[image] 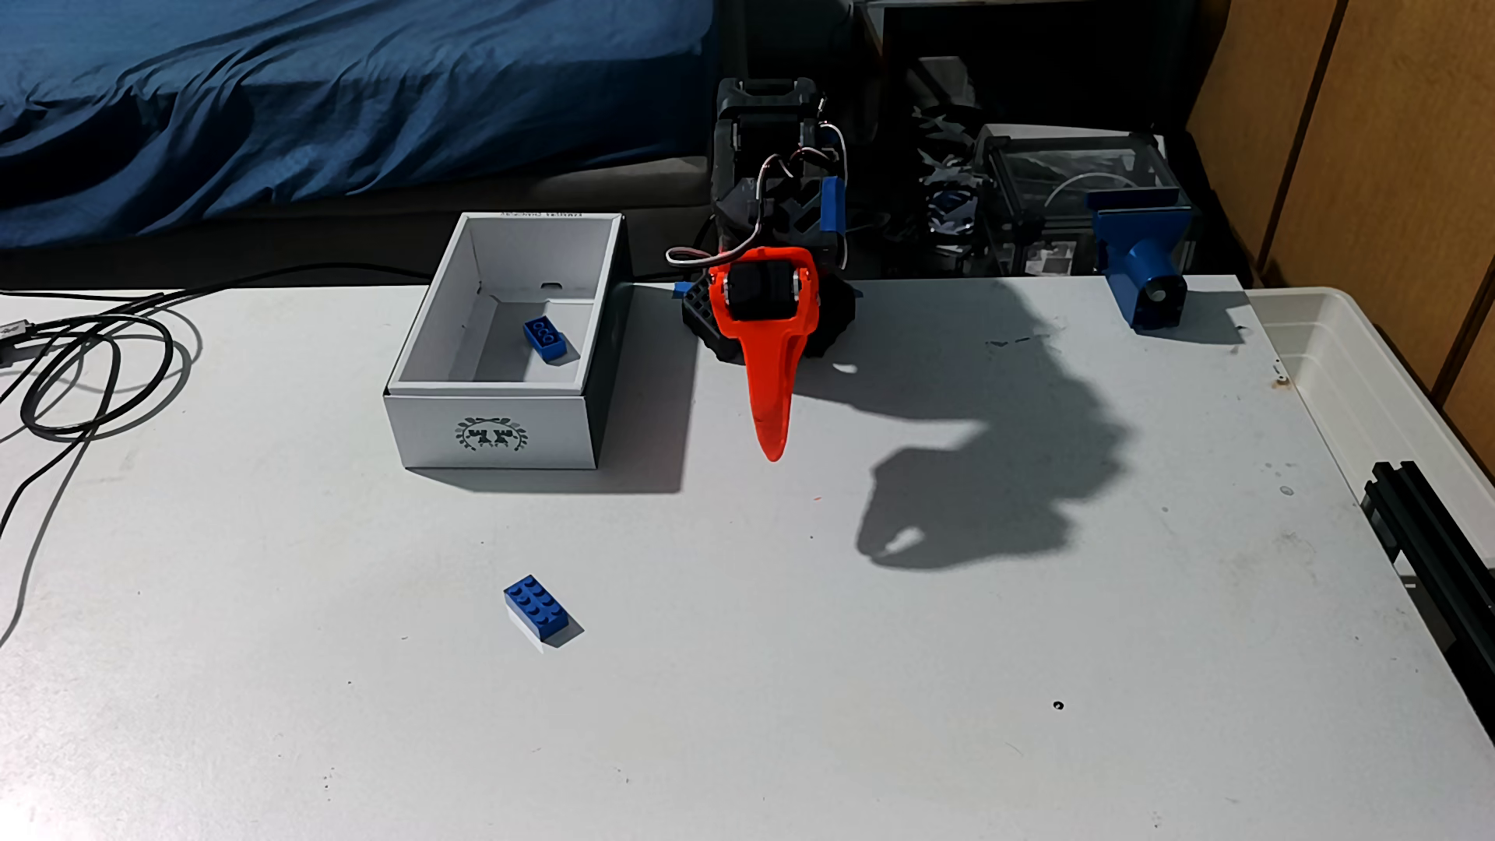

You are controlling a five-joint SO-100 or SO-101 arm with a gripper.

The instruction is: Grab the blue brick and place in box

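counter [890, 647]: white, scuffed, small dark specks | black cables [89, 372]: looped at left edge | second blue brick [546, 335]: hollow underside up | blue bedsheet [283, 97]: rumpled, behind counter | blue printed mount [1141, 259]: far right edge of counter | translucent bin [1375, 372]: right of counter | clear case [1076, 194]: behind counter

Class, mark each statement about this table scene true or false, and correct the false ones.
1. The blue brick lies on the table, studs up. True.
2. The box holds nothing. False: a second blue brick lies inside, hollow side up.
3. The gripper grips the studded brick. False: it hangs apart from it, nearer the box.
4. A coiled black cable lies at the table's left in the fixed view. True.
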